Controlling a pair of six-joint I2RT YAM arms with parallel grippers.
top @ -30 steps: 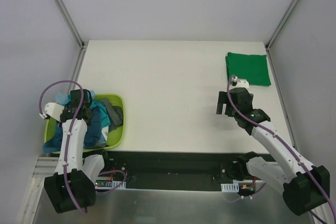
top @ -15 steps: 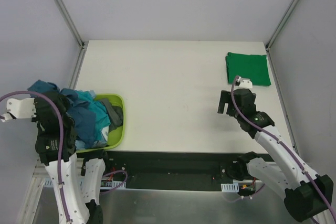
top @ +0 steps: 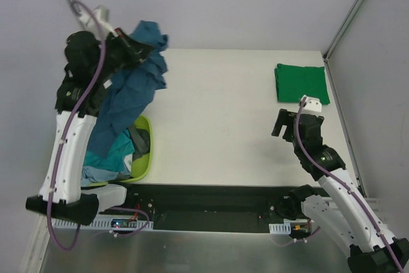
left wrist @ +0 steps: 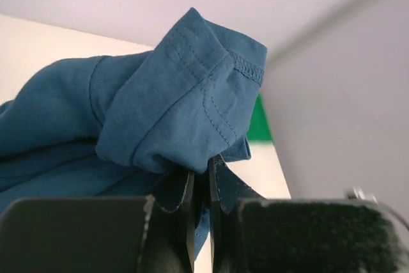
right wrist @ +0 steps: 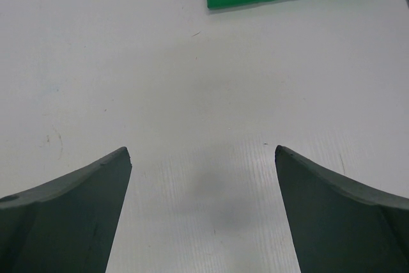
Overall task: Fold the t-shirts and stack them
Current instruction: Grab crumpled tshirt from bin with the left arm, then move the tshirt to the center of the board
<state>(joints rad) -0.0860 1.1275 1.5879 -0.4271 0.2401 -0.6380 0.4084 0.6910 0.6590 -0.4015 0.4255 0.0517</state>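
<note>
Top view, left arm: the left gripper [top: 131, 41] is raised high over the far-left corner of the table [top: 217, 126]. The teal-blue t-shirt [top: 131, 91] hangs from it in a long drape, its tail reaching down toward the basket [top: 146, 151] at the near-left edge.
Top view, change: a second ago this gripper was down in the basket, and half a second ago it was coming up with the bundle. Now the shirt is all but out (whether the tail has cleared the rim I cannot tell).
Meaning: one shirt is picked. My read is that spreading it on the table comes next; folding has not begun.
Top view, rest: the green t-shirt [top: 301, 84] lies folded at the far-right corner, unmoved. The turquoise and dark grey tees [top: 121, 151] are left in the basket. The right gripper [top: 281, 124] is near the right edge, barely shifted.
Left wrist view: fingers are pressed almost together on a stitched hem fold of the blue cloth, a grip the top view hides behind fabric.
Right wrist view: fingers are spread wide with nothing between them, bare table beneath and the green shirt's edge ahead. The top view shows that gap too.
</note>
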